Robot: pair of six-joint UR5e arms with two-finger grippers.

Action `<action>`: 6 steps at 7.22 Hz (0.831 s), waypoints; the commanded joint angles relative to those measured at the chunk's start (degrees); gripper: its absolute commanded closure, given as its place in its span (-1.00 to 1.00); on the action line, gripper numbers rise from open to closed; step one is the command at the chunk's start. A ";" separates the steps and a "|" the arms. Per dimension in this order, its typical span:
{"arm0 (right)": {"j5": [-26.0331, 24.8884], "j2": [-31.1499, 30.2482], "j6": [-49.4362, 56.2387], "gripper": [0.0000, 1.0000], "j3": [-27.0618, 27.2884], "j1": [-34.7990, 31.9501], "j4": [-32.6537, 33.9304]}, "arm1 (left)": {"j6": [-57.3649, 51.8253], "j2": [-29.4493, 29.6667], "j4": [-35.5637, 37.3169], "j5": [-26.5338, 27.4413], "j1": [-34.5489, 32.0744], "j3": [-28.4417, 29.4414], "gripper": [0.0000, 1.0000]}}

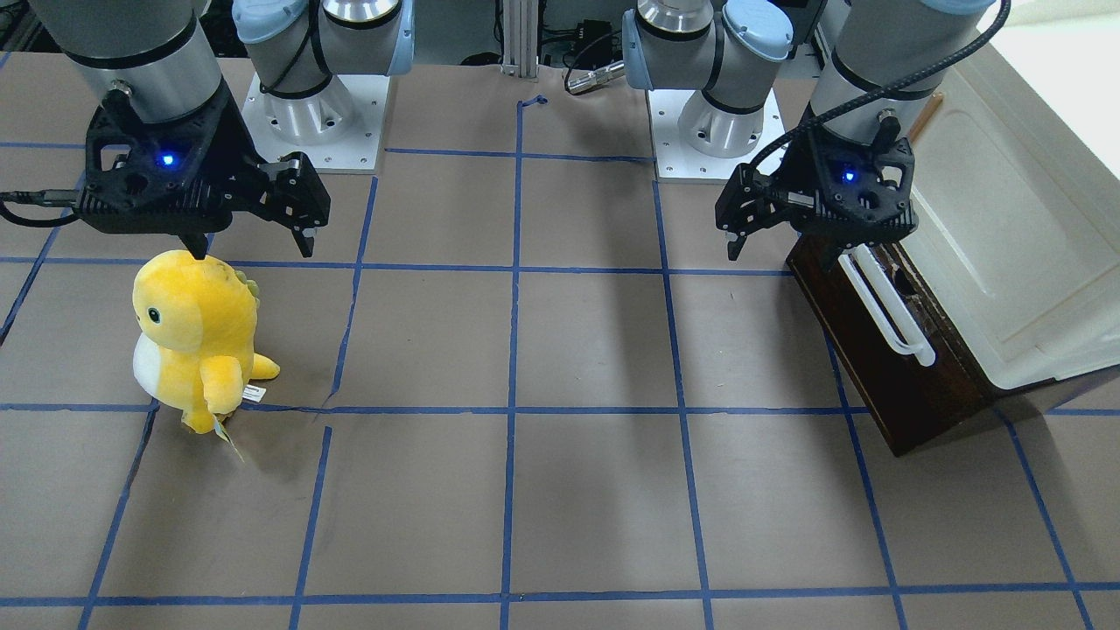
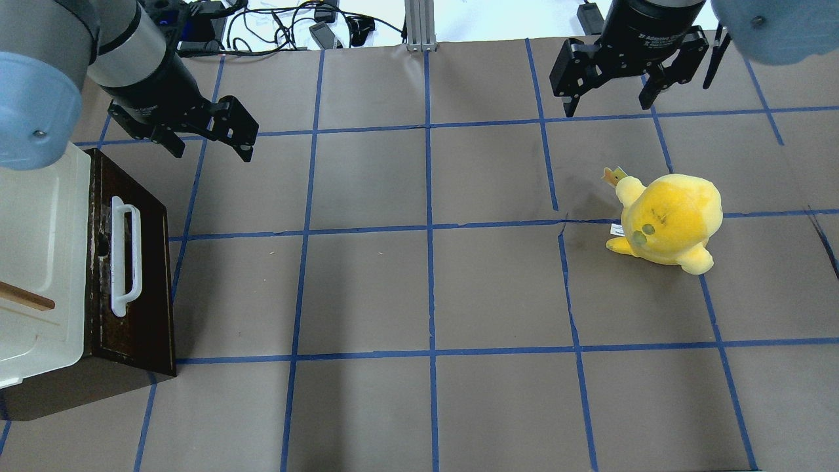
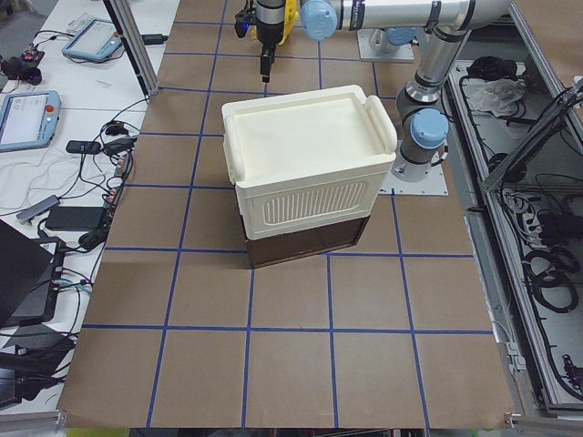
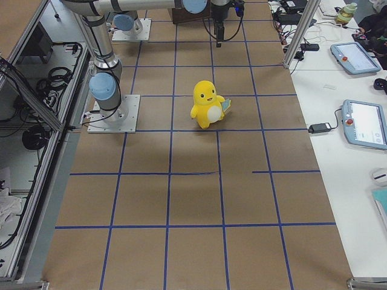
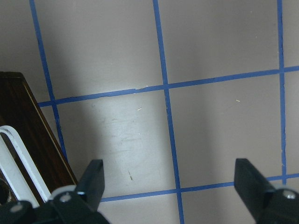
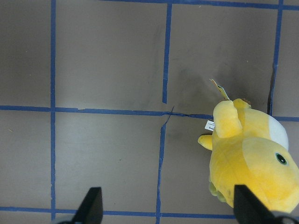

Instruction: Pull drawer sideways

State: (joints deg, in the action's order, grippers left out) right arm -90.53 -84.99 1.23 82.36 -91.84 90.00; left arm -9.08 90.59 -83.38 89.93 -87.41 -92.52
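The drawer (image 2: 147, 275) has a dark brown front with a long white bar handle (image 2: 124, 255). It sits against the cream-white cabinet (image 2: 36, 249) at the table's left end, and none of its pale inside shows. It also shows in the front-facing view (image 1: 884, 385) and at the left edge of the left wrist view (image 5: 23, 126). My left gripper (image 2: 211, 149) is open and empty. It hovers above the table just past the far end of the handle without touching it, as the left wrist view (image 5: 170, 179) shows. My right gripper (image 2: 608, 105) is open and empty, beyond the plush.
A yellow plush dinosaur (image 2: 668, 219) stands on the right half of the table, below my right gripper in the right wrist view (image 6: 247, 158). The brown table cover (image 2: 426, 288) carries a blue tape grid. A thin wooden stick (image 2: 26, 296) lies on the cabinet.
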 commanded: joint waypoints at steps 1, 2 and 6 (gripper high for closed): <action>0.00 0.00 0.00 -1.00 0.00 0.00 0.00 | 0.64 2.30 0.67 0.16 0.22 0.06 -1.00; 0.00 0.00 0.00 -1.00 0.00 0.00 0.00 | 2.90 2.83 1.11 4.60 -0.30 0.06 -1.00; -0.08 0.00 0.00 -1.00 0.00 0.00 0.00 | 13.27 6.25 1.29 13.57 -2.32 -0.90 -1.00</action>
State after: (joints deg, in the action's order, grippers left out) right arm -90.55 -84.99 1.23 82.35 -91.84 90.00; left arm 1.67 95.17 -82.15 99.85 -89.05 -93.17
